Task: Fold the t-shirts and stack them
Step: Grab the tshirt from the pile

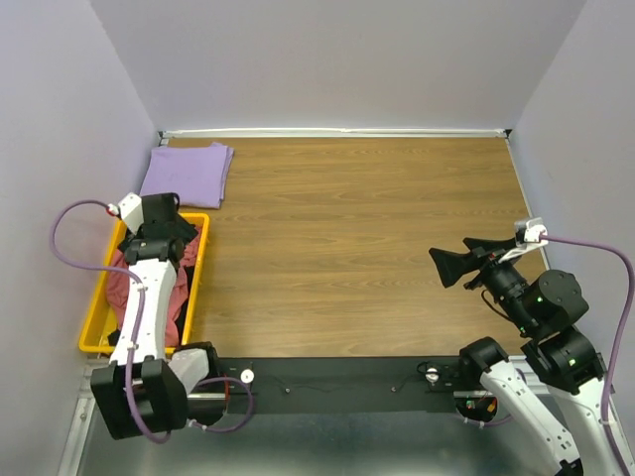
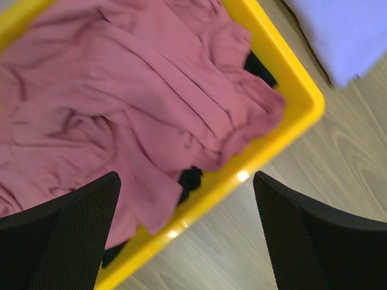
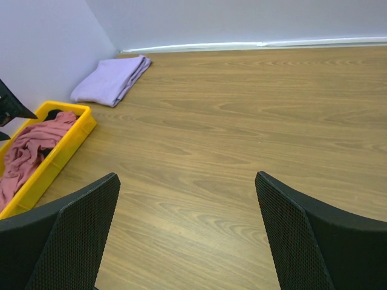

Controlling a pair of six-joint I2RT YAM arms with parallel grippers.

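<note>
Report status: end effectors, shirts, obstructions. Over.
Left end effector open, hovering over crumpled salmon-pink cloth t-shirt in yellow plastic bin. Right end effector open, above wooden table. Lavender-purple cloth t-shirt folded, far-left corner. Nothing blocking bin.

The bin [image 1: 199, 283] sat on the table [image 1: 357, 248] at its left edge, toward the front. A loose shirt [image 2: 121, 103] was heaped in it over a second shirt [image 2: 191, 179], which showed along the bin's right wall and at its far end. A folded shirt [image 1: 187, 174] lay flat on the table just behind the bin, in the far left corner. The left gripper [image 2: 185, 187] hung over the bin's far end, and the right gripper [image 1: 454, 263] stood above the table's right side, well apart from the bin.
</note>
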